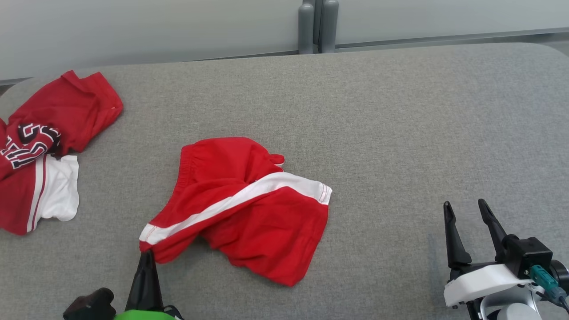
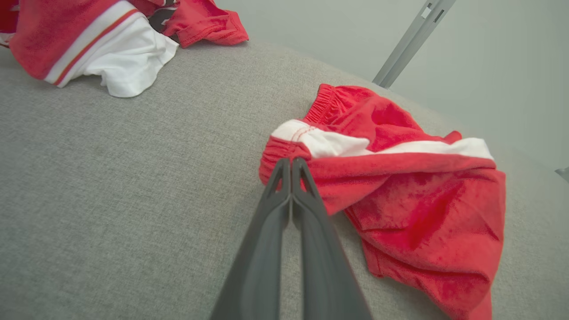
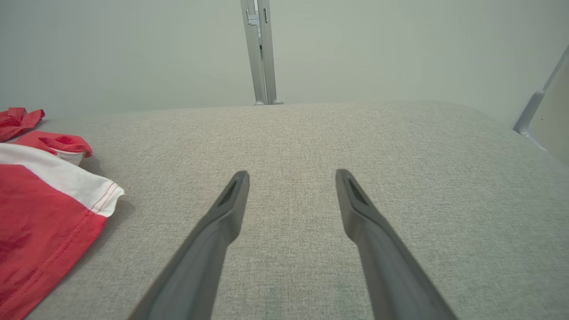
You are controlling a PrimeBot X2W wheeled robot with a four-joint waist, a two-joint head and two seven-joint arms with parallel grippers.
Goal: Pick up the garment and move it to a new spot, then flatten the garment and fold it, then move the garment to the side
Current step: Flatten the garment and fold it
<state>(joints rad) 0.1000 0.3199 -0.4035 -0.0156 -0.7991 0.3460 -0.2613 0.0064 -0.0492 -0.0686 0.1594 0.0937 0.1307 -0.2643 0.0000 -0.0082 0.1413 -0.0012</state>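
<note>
The garment [image 1: 249, 209] is a pair of red shorts with a white side stripe, lying crumpled at the middle of the grey padded table [image 1: 400, 133]. My left gripper [image 1: 146, 254] is at the garment's near left corner, jaws pressed together on the hem there. In the left wrist view the shut gripper [image 2: 291, 161] meets the red edge of the garment [image 2: 400, 200] just below the white stripe. My right gripper [image 1: 464, 205] stands open over bare table at the lower right, apart from the garment. In the right wrist view it [image 3: 291, 178] holds nothing, and the garment [image 3: 35, 209] lies at the left.
A second red and white piece of clothing [image 1: 44, 146] with black lettering lies bunched at the table's left edge, also seen in the left wrist view [image 2: 89, 44]. A grey post [image 1: 318, 26] stands behind the table's far edge. The table's right half is bare grey fabric.
</note>
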